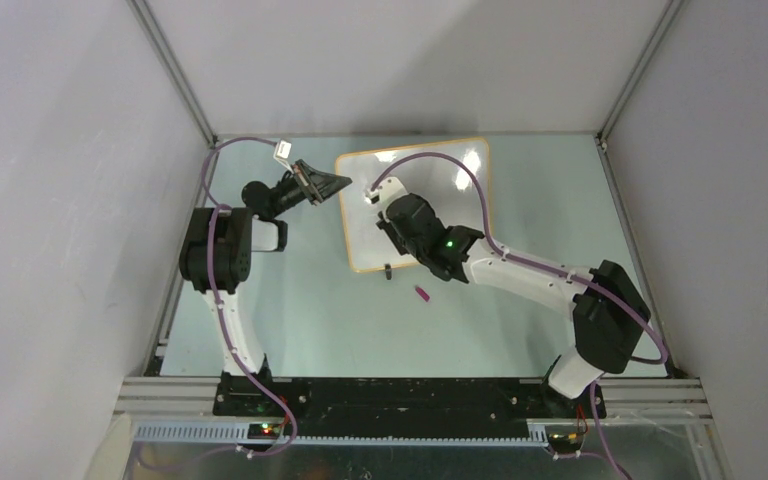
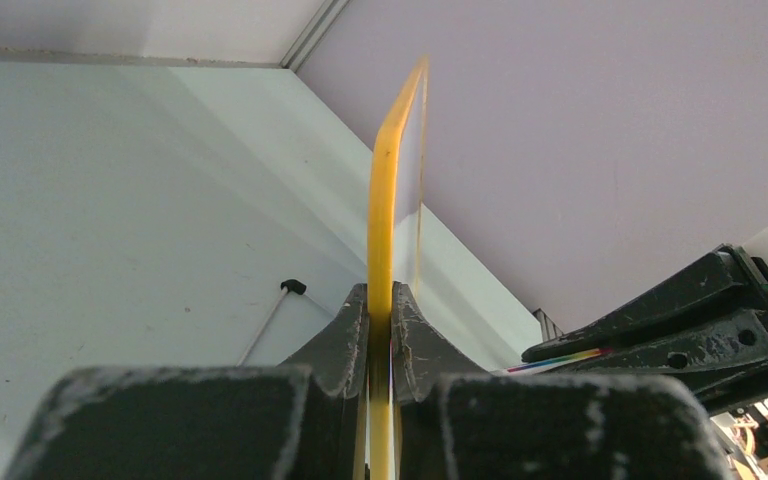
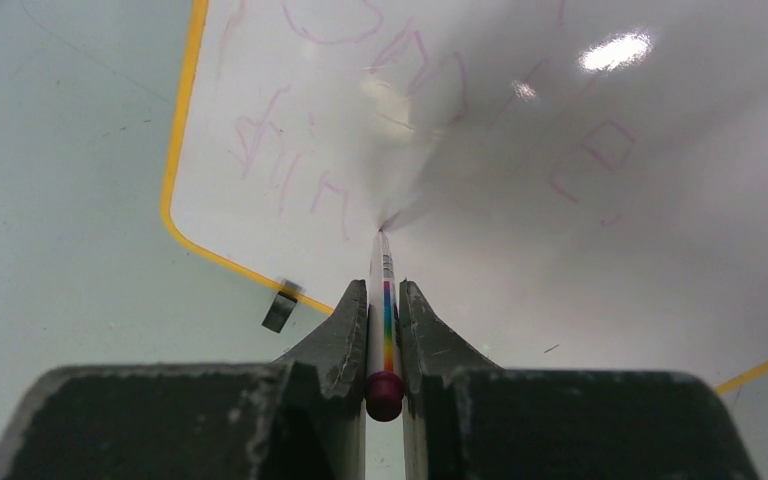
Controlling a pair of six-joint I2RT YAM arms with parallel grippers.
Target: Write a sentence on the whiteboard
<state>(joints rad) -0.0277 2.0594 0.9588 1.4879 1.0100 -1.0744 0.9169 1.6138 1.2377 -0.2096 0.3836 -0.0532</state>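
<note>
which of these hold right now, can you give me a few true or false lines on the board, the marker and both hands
1. The left hand is shut on the whiteboard at its edge. True.
2. The right hand is empty. False: it grips a marker.
3. The marker's tip meets the board. True.
4. The whiteboard is blank. False: faint purple strokes show on it.
5. A small purple piece lies on the board. False: it lies on the table, just off the board's near edge.
</note>
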